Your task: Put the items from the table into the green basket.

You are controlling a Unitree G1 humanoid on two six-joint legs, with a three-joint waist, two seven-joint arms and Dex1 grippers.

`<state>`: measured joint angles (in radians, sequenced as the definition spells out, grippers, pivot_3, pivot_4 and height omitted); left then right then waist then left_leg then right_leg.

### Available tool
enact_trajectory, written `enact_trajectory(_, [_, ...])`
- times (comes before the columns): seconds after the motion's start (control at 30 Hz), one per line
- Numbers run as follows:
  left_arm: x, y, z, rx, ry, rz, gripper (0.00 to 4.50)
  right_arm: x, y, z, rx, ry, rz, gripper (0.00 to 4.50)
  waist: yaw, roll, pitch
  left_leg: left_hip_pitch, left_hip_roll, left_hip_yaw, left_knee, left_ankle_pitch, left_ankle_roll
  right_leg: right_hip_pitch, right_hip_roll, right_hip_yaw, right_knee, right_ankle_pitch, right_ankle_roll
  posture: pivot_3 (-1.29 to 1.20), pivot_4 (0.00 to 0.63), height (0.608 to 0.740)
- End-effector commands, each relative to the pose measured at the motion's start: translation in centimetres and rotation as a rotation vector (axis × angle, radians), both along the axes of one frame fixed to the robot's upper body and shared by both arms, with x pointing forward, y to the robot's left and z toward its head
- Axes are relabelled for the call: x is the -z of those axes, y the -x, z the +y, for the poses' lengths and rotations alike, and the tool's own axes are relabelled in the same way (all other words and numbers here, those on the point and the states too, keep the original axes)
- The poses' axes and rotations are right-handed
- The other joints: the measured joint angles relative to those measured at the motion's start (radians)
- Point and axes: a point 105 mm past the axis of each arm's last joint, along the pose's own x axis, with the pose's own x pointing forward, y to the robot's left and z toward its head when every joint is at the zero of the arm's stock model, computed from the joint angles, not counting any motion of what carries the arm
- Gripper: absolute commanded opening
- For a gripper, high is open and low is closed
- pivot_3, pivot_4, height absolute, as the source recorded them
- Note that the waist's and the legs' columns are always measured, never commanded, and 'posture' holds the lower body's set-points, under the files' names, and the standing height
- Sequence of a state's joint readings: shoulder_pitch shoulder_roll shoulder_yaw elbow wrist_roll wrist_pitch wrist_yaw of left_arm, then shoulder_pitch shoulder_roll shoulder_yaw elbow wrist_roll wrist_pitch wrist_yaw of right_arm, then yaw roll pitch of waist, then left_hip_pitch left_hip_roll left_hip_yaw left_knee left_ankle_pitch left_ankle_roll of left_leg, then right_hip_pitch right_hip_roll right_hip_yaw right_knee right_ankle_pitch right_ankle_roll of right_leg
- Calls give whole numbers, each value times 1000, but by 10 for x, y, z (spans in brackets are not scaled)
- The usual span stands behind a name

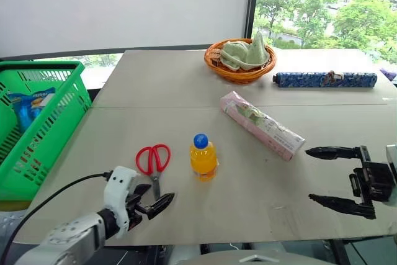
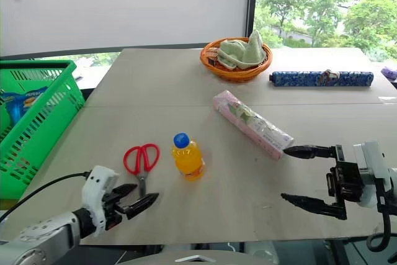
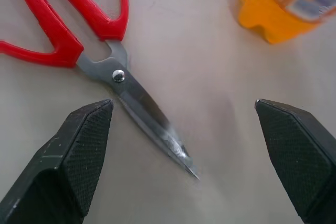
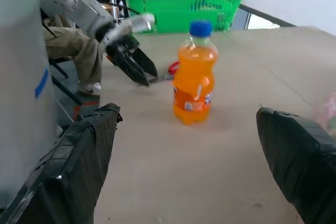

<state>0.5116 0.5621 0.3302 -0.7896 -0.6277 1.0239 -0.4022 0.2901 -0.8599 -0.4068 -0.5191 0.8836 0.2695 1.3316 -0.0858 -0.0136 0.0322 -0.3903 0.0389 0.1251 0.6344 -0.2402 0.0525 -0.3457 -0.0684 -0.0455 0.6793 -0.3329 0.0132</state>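
Observation:
On the table point(image 1: 186, 85) lie red-handled scissors point(image 1: 153, 161), an upright orange-drink bottle point(image 1: 203, 158) with a blue cap, and a long pink packet point(image 1: 261, 125). The green basket point(image 1: 37, 122) stands off the table's left edge. My left gripper point(image 1: 158, 195) is open at the near edge, just short of the scissors. In the left wrist view the scissors' blades point(image 3: 152, 124) point into the gap between its fingers. My right gripper point(image 1: 310, 175) is open at the right, level, facing the bottle point(image 4: 195, 74) from a distance, with the packet's near end just beyond it.
An orange wicker basket point(image 1: 240, 60) with green cloth and a long blue patterned roll point(image 1: 325, 79) sit at the far side of the table. A blue snack bag point(image 1: 31, 107) lies in the green basket. A person's legs point(image 4: 79, 51) show beside the table.

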Motion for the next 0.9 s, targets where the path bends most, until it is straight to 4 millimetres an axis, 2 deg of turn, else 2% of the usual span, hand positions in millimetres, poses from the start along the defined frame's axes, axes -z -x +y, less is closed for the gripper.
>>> enact_trajectory(0.03, [22, 13, 8, -122, -152, 112, 4466, -9, -1, 0, 3, -6, -29, 4500, 1, 0, 0, 0, 0, 0, 0, 0, 0, 0, 0, 0, 0, -1, -2, -154, 25, 740])
enact_trajectory(0.17, [47, 37, 10, -142, -320, 242, 4466, -7, -4, -4, 13, 0, -31, 4500, -3, 3, -2, 6, 0, 1, 0, -1, 1, 5, 0, 1, -2, -2, -3, -149, 20, 740])
enact_trajectory(0.27, [52, 38, 11, -289, -288, 253, 4466, -9, -7, -3, 17, -11, -40, 4500, -10, 9, -4, 11, 0, 2, -3, -1, 1, 7, 4, 7, -1, -2, -3, -144, 20, 740])
enact_trajectory(0.37, [57, 39, 21, -445, -313, 272, 3630, -12, -9, -2, 15, -16, -43, 4500, -10, 11, -5, 13, 1, -1, -3, -1, 1, 10, 8, 10, -1, -2, -4, -143, 21, 740])
enact_trajectory(0.47, [66, 47, 27, -603, -288, 340, 2561, -15, -13, 1, 20, -21, -53, 4500, -10, 14, -8, 13, 0, -6, -3, -1, 0, 11, 12, 13, -1, -2, -4, -143, 22, 740])
enact_trajectory(0.6, [74, 58, 32, -641, -346, 396, 1163, -21, -17, 5, 25, -40, -64, 4500, -10, 16, -8, 16, 0, -7, -4, -1, 0, 14, 15, 16, -1, -3, -4, -144, 23, 740])
enact_trajectory(0.67, [77, 64, 38, -662, -380, 422, 459, -22, -18, 7, 29, -44, -69, 4500, -10, 16, -8, 26, 0, -7, -6, -1, 0, 17, 17, 20, -1, -3, -5, -147, 23, 740])
enact_trajectory(0.73, [79, 68, 45, -686, -407, 433, 158, -22, -19, 8, 33, -44, -73, 4500, -10, 16, -8, 29, -1, -7, -11, -2, -1, 20, 19, 26, -2, -5, -7, -147, 23, 740])
enact_trajectory(0.8, [79, 67, 51, -701, -436, 422, 149, -22, -20, 8, 38, -47, -75, 4500, -10, 16, -8, 33, -1, -8, -15, -2, -1, 20, 23, 31, -2, -5, -9, -150, 23, 740])
enact_trajectory(0.9, [68, 46, 55, -757, -363, 291, 149, -23, -20, 9, 41, -54, -77, 4500, -10, 16, -8, 37, -1, -11, -19, -2, -1, 20, 29, 37, -2, -6, -11, -153, 24, 740])
